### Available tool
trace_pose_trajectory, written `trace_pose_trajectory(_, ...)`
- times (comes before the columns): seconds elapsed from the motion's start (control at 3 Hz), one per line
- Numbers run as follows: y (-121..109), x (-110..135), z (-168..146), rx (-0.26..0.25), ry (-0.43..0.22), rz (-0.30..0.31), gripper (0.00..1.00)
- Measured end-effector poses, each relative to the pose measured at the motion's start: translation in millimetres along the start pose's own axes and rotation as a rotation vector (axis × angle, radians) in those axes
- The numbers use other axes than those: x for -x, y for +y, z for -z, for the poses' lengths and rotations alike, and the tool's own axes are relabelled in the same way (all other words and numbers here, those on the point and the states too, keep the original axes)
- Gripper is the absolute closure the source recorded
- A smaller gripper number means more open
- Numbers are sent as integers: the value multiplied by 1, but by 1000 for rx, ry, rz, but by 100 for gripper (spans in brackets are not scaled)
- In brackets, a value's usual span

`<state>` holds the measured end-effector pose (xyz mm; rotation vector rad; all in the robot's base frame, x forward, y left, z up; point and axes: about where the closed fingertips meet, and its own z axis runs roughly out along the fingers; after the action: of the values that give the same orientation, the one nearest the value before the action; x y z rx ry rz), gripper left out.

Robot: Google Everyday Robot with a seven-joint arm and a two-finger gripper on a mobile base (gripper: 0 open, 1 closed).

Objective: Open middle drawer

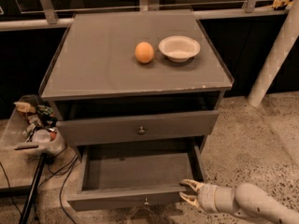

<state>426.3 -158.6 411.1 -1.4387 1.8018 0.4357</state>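
The middle drawer (138, 171) stands pulled well out, its grey inside showing, so the opening looks done. The gripper (188, 192) sits by its front right corner, jaws spread and empty. Only backing away seems left.

My one camera sits high in front of the cabinet (103, 64) and looks down at it, close enough to show its top and some floor (252, 134). My gripper (186, 191) is low on the right, fingers apart, by the middle drawer (140, 171).

No readable text or labels
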Motion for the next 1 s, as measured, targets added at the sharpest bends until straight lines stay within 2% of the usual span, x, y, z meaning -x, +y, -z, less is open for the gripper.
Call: trace_pose_trajectory(1.0,-5,9,4,-2,-6,12,100)
